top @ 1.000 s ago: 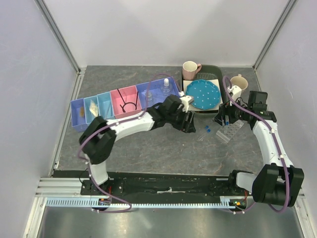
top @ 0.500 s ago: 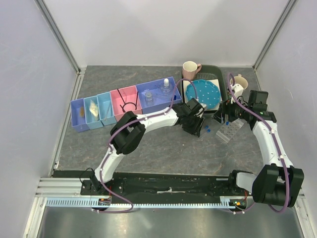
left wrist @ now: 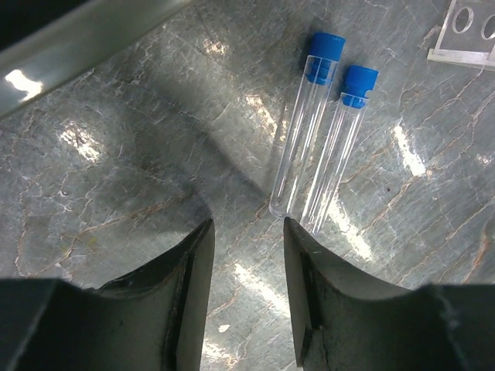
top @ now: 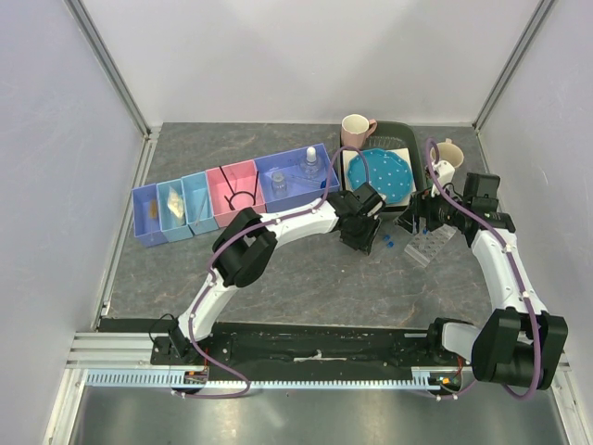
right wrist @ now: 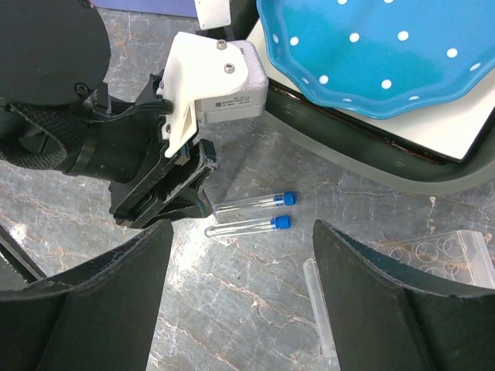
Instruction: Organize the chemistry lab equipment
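Two blue-capped vials (left wrist: 305, 131) (left wrist: 340, 143) lie side by side on the grey table, also seen in the right wrist view (right wrist: 251, 203) and from above (top: 387, 242). My left gripper (left wrist: 247, 228) (top: 363, 243) is low over the table just short of their closed ends. It is open, with only bare table between its fingers. My right gripper (right wrist: 241, 229) (top: 414, 221) hovers wide open above the same vials, holding nothing. The clear tube rack (top: 431, 244) (right wrist: 456, 255) lies just to the right.
A row of blue and pink bins (top: 153, 213) at the left holds the white-capped bottle (top: 310, 165) and the black wire loop (top: 241, 197). Behind the vials stands a dark tray (top: 398, 134) with the blue dotted plate (top: 382, 176). Two mugs (top: 357, 127) (top: 447, 151) flank it.
My left arm has come down lower by the vials, and its jaws have narrowed. The right arm has barely moved.
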{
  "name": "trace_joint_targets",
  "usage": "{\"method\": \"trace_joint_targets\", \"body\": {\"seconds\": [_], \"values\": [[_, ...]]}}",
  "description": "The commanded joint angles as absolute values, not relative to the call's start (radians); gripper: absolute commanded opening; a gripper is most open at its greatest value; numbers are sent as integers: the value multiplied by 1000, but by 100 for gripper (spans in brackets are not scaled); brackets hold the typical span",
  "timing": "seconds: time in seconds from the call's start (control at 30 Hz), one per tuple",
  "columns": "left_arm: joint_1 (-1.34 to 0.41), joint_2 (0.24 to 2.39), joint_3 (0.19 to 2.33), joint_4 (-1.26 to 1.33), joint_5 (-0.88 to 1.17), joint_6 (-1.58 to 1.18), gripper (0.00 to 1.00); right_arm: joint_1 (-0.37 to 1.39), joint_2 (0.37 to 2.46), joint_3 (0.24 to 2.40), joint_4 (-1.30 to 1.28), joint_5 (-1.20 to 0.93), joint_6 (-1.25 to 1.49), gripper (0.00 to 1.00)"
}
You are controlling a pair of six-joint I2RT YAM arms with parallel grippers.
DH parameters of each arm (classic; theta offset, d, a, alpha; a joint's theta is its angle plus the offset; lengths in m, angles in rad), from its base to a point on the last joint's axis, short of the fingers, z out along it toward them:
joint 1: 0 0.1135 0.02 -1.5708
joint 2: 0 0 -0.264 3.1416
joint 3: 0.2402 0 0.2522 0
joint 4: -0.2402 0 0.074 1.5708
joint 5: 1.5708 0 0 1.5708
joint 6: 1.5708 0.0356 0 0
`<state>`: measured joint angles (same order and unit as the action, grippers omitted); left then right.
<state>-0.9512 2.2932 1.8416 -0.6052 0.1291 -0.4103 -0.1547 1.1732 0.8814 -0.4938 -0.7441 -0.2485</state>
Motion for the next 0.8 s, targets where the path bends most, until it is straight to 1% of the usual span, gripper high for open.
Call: {"method": "trace_joint_targets", "body": {"seconds": [0.0, 0.5, 0.77], "values": [[-962, 2306, 1884, -623, 118, -394, 48, -155, 1141, 868, -463, -762, -239, 81], [-965, 2270, 1848, -569, 152, -407, 48, -153, 1137, 857, -460, -759, -232, 81], [-966, 2307, 1888, -572, 127, -422, 48, -153, 1131, 856, -462, -752, -232, 81]]}}
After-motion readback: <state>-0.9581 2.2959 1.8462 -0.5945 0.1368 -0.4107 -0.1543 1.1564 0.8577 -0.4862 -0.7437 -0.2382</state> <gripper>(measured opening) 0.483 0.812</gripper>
